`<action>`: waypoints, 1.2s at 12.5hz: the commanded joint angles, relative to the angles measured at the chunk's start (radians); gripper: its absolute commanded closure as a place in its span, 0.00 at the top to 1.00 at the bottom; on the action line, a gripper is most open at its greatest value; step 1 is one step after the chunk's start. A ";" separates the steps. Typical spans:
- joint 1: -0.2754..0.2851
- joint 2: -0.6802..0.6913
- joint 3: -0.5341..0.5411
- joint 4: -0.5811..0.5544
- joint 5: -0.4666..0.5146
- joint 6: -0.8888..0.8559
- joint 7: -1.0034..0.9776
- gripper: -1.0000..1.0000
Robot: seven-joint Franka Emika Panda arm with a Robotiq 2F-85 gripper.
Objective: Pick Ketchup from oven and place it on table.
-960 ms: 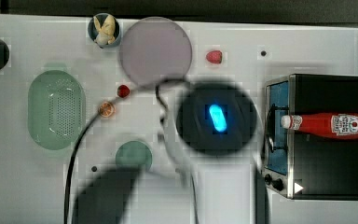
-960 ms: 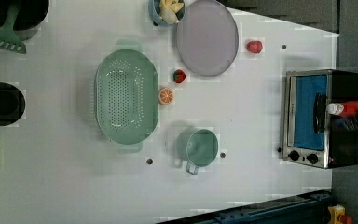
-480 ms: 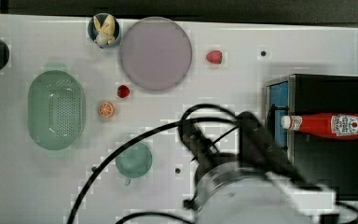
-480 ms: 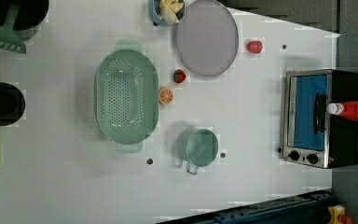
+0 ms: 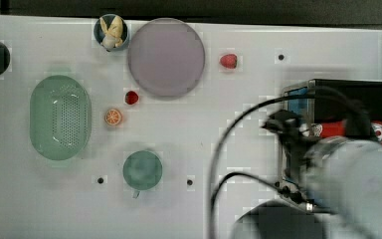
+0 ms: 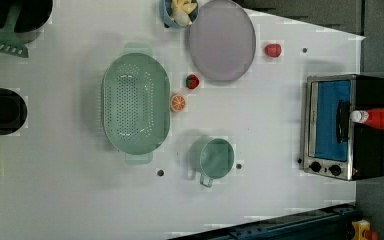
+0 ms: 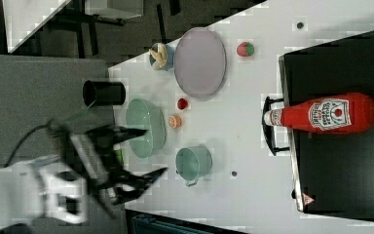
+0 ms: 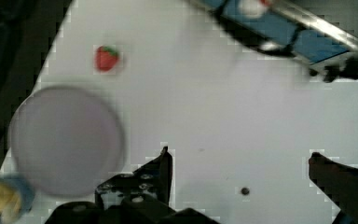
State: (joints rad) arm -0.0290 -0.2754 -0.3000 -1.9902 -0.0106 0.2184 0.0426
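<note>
The ketchup [image 7: 326,114] is a red bottle with a white cap, lying on its side on the black top of the oven [image 7: 341,165], cap toward the door handle. It lies the same way in the left view, ketchup [image 6: 380,118] on oven [image 6: 330,125]. In the top view my blurred arm [image 5: 358,189] covers the oven's front and part of the ketchup [image 5: 335,129]. My gripper [image 7: 155,151] is open and holds nothing, far off at the right view's left. In the wrist view the gripper [image 8: 240,161] hangs over the bare white table [image 8: 214,102], with the oven [image 8: 298,42] beyond.
On the table [image 5: 219,149] are a lilac plate [image 5: 165,57], a strawberry [image 5: 228,60], a smaller strawberry [image 5: 132,97], an orange slice [image 5: 113,117], a green colander [image 5: 59,117], a teal cup [image 5: 142,170] and a bowl of banana [image 5: 111,32]. Arm cables [image 5: 238,134] loop beside the oven.
In the top view my arm has swung from the table's middle to the top view's right and now covers the oven's front. The ketchup and the other things have not moved.
</note>
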 commanded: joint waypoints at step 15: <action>-0.103 0.606 -0.323 0.237 0.128 0.301 -0.038 1.00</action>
State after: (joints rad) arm -0.1157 0.3518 -0.6060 -1.7686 0.0823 0.5366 0.0374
